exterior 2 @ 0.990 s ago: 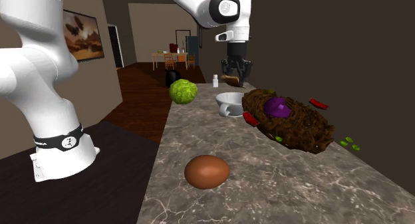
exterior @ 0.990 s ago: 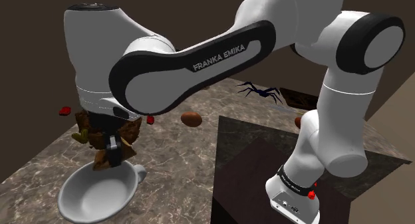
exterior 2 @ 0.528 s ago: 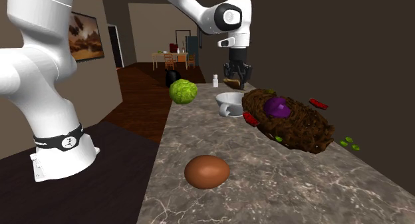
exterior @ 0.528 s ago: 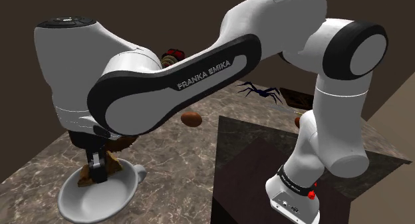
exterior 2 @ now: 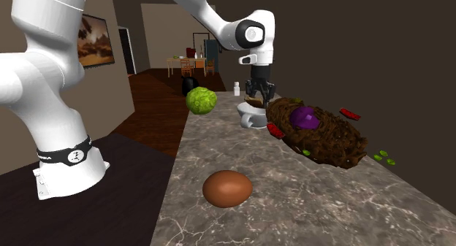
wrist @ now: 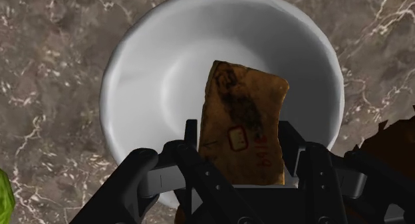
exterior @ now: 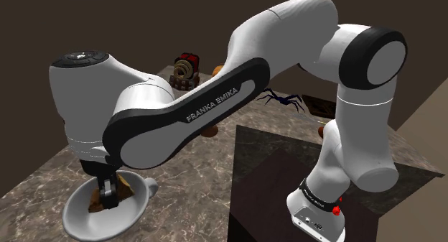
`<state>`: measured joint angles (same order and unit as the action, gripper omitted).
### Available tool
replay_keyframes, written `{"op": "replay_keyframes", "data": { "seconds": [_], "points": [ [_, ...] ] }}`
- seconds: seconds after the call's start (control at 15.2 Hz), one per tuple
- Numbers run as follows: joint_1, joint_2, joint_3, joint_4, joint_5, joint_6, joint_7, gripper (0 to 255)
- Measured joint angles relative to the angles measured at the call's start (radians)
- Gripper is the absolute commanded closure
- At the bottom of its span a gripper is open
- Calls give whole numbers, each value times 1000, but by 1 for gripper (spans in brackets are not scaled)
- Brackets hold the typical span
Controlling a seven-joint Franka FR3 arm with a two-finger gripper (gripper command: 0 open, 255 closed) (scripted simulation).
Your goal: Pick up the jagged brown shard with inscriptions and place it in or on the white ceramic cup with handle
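one green leafy ball [exterior 2: 201, 100] at the marbled surface's [exterior 2: 292, 201] left edge in the second exterior view, white cup [wrist: 149, 70] beside it, black pincer [wrist: 243, 159] clamped on the brown inscribed shard [wrist: 243, 116], shard hanging inside the cup's rim, brown nest-like heap [exterior 2: 325, 139] just right of the cup

Brown inscribed shard [wrist: 243, 123], seemingly inside white cup [wrist: 153, 70]

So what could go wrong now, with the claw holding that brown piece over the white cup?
1. The shard lies roughly flat in the claw. When let go, it might tip and lean on the rim of the cup instead of lying inside.
2. The brown nest sits close beside the cup, so the claw may brush it going up.
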<state>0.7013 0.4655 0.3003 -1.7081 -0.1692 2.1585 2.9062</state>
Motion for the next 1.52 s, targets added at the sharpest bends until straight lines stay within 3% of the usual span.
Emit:
{"op": "replay_keyframes", "data": {
  "seconds": [0.46, 0.53, 0.92, 1.52],
  "points": [
    [1, 11, -2, 1, -4, 10, 1, 255],
    [1, 11, -2, 1, -4, 10, 1, 0],
    [1, 11, -2, 1, -4, 10, 1, 0],
    [-5, -45, 9, 49, 18, -91, -13, 0]
  ]
}}
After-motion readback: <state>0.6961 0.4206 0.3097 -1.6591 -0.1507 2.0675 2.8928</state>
